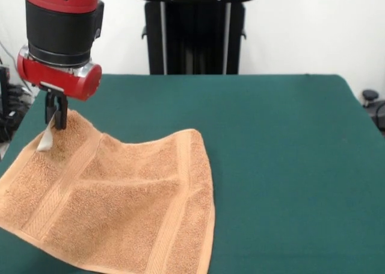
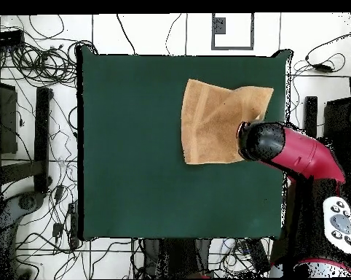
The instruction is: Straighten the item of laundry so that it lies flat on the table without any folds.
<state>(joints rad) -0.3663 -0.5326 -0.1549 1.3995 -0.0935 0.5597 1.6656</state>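
Note:
The light-brown towel (image 1: 120, 208) lies on the near left part of the green table (image 1: 277, 141), mostly spread out, with a soft ridge across its middle. Its far left corner, next to the white tag (image 1: 45, 140), is pulled up off the table. My gripper (image 1: 56, 116) hangs straight down from the red and black arm and is shut on that raised corner. In the overhead view the towel (image 2: 215, 120) sits near the table's (image 2: 135, 146) upper right. The arm's head (image 2: 262, 142) covers the towel's lower right corner and hides the gripper.
The black pedestal (image 1: 195, 27) stands behind the table's far edge. The towel's near edge stops short of the table's front left edge. Green cloth stretches bare to the right of the towel. Cables (image 2: 25, 51) and stands lie on the floor around the table.

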